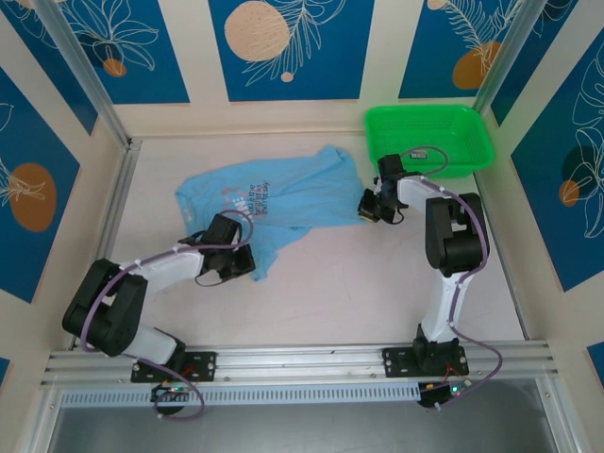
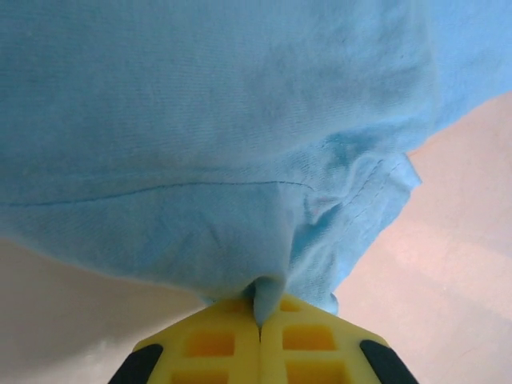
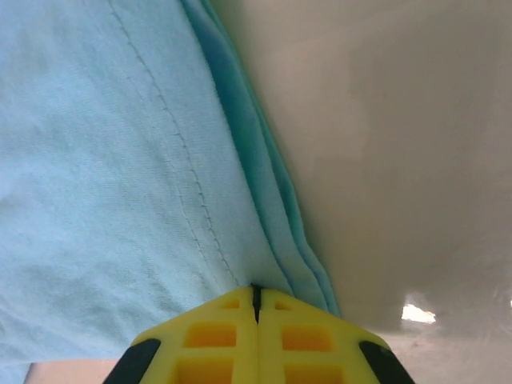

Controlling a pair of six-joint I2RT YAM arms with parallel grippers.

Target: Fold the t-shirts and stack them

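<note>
T-shirt (image 1: 283, 203) in left end effector (image 2: 260, 320) and right end effector (image 3: 256, 300)

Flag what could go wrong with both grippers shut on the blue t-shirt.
Left gripper pinches just a small bunched tuck of the t-shirt; it may slip on lifting.
Right gripper bites several stacked edge layers, so the fold could come out skewed.
Right arm sits close to the green basket; a swing might knock it.

1 light sky-blue t-shirt (image 1: 283, 193) lies rumpled on the pale table (image 1: 330, 293), lettering up, near the green basket (image 1: 429, 137).
</note>
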